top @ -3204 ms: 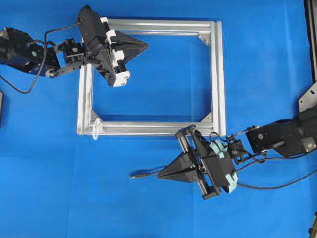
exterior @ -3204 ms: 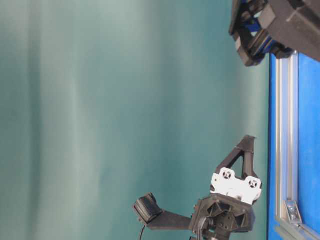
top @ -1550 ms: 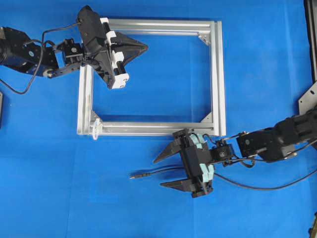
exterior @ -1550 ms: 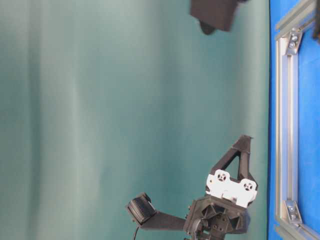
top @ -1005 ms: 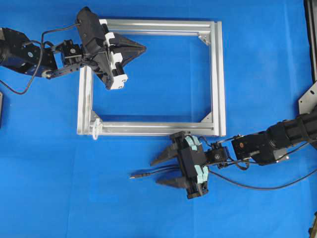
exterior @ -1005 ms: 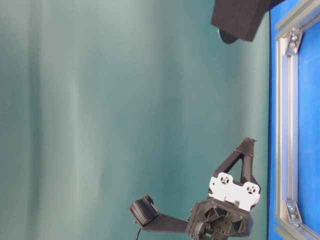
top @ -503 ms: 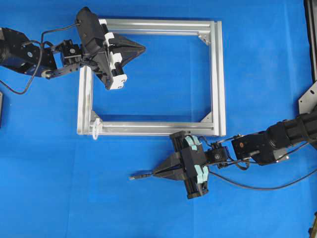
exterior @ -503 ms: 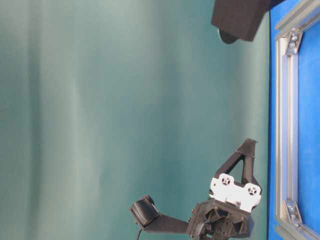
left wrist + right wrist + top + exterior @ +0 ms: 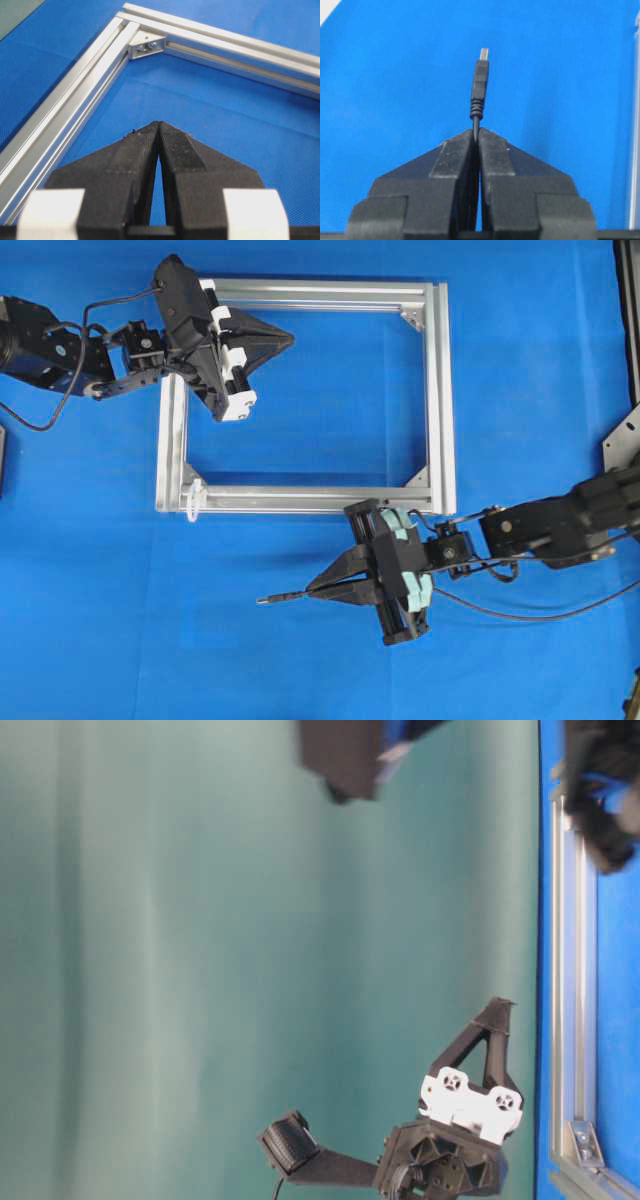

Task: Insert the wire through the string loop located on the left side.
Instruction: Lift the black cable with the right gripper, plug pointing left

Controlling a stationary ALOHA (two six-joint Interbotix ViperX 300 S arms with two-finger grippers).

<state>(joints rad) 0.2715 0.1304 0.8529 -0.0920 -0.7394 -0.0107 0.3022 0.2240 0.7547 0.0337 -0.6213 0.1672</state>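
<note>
- Two arms work over the blue counter (image 9: 100, 640); the left gripper (image 9: 285, 338) hangs over the silver frame (image 9: 440, 400) with fingers pressed together on nothing, seemingly parked out of the way
- At the frame's lower-left corner sits the string loop (image 9: 193, 502), small and hard to make out
- Right of it, well apart, the right gripper (image 9: 312, 589) has fingers clamped on the wire (image 9: 285, 594) just behind the plug, so the tip points leftward, ready for threading
</note>
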